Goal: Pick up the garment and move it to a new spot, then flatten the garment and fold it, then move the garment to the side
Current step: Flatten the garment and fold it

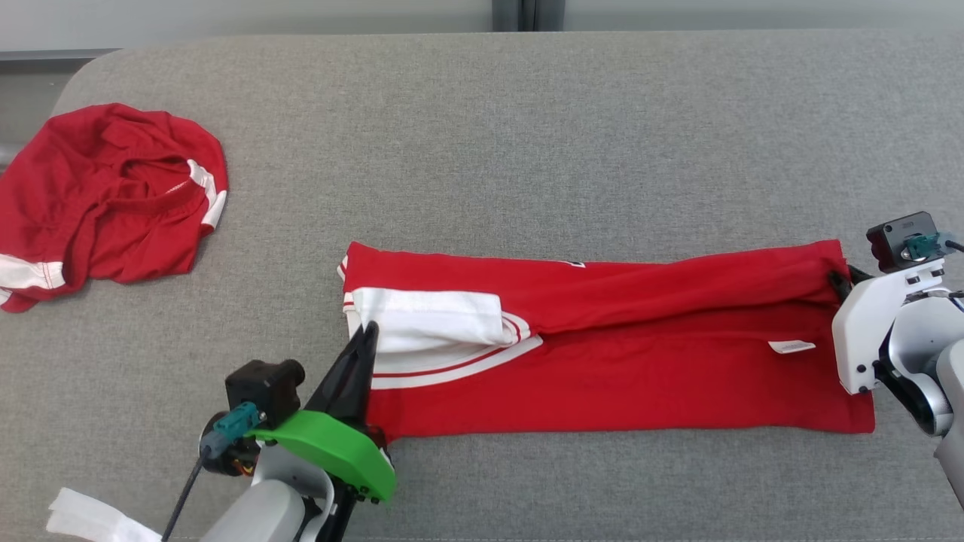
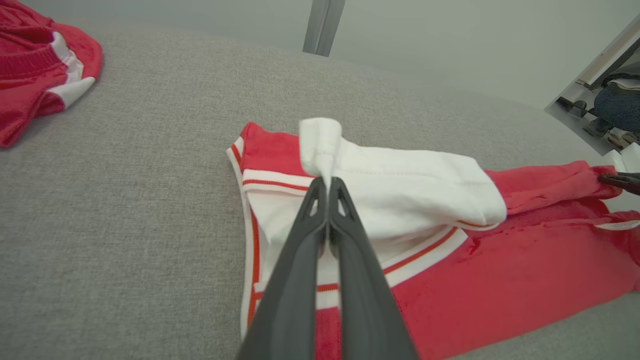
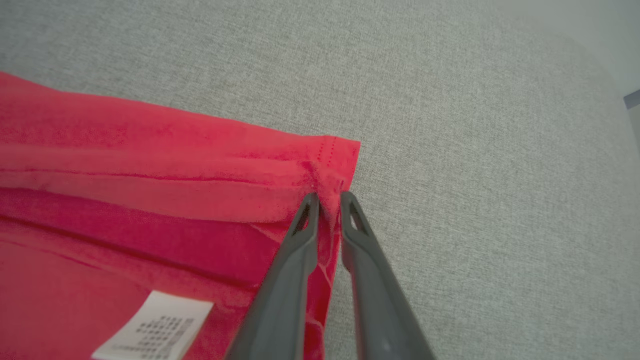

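The garment (image 1: 617, 376) lies mid-desk (image 1: 527, 113), folded lengthwise into a long band. My left gripper (image 2: 327, 181) is closed, pinching the white sleeve (image 2: 400, 185). My right gripper (image 3: 330, 197) is all but closed, with the puckered hem corner between its tips.

Risk: an uneven pull would skew the band or reopen the fold, and the thin hem could slip out on the right.

Around: second red garment (image 1: 105, 196) far left, white cloth (image 1: 83, 519) at the near edge. Both are well apart from the work, so neither obstructs it.

Left gripper (image 2: 327, 181) tight on garment (image 2: 450, 280), probably sleeve
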